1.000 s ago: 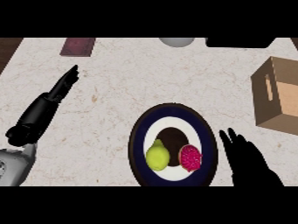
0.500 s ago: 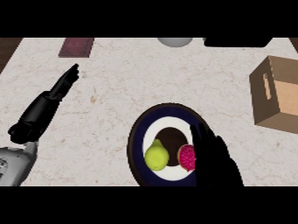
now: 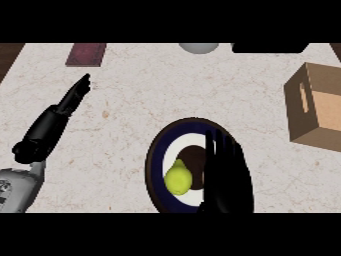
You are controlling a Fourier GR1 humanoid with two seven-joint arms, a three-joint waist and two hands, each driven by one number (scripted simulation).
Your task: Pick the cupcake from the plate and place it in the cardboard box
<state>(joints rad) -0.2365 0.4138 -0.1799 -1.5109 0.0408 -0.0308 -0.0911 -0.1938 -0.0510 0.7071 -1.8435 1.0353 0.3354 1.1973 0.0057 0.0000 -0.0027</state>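
At the near edge of the pale, speckled stone bench (image 3: 129,75) lies a round plate with a dark blue rim and a white middle (image 3: 157,165). The black right hand (image 3: 226,175) lies over the plate's right half, with its fingers straight, close together and pointing toward the far edge. They are curled round nothing, and whether the hand touches what lies under it cannot be told. On the left part of the plate's white middle sits a yellow-green pear-shaped fruit (image 3: 177,178). Just beside the fruit, at the plate's middle, a dark brown round patch is part of the plate itself. The cupcake is on the plate, hidden beneath the right hand. Toward the left edge of the bench the grey left forearm comes in from the near corner. Its black left hand (image 3: 71,100) is stretched out with the fingers straight and holds nothing, well apart from the plate. By the right edge, farther off than the plate and apart from it, stands the brown cardboard box (image 3: 328,112), with a slot handle in the side facing the plate. Along the far edge are a flat maroon rectangle (image 3: 86,54), a grey round thing (image 3: 199,47) and a black oblong thing (image 3: 270,47).
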